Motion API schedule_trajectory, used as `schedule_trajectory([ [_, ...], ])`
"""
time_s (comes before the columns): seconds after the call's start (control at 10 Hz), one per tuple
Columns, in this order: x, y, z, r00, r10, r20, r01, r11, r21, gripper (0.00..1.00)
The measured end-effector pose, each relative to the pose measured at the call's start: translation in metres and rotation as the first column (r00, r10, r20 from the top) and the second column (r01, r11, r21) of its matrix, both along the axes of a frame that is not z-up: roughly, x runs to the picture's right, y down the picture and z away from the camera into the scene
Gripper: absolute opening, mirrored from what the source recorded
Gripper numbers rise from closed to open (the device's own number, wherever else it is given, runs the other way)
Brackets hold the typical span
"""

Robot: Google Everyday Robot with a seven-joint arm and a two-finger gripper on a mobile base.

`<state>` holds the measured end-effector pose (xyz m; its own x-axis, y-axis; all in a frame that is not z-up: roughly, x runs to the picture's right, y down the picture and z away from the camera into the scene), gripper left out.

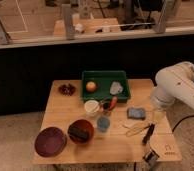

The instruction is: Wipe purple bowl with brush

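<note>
**Brush first, then bowl**

The purple bowl (50, 141) sits at the front-left corner of the counter (65, 107); the brush (148, 134) lies well apart, front-right. The tool (151, 158) hovers near the brush; whether it is apart or together cannot be told. It would do best to take the black handle, clear of the yellow utensil (135, 129) alongside. The counter is pale wood, with a dark wall (30, 70) behind.

Place: lab | robot arm (179, 86), glass partition (115, 15) | end effector (151, 158) right table (121, 146) edge
</note>
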<state>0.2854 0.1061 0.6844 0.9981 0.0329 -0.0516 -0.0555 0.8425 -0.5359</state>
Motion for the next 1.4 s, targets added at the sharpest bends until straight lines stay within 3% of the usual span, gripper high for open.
schedule_trajectory([
  [1.2,0.0000,0.0000,0.0000,1.000,0.000,0.000,0.000,1.0000,0.000,0.80],
  [1.4,0.0017,0.0083,0.0030,1.000,-0.006,0.021,0.006,0.9999,-0.010,0.80],
])
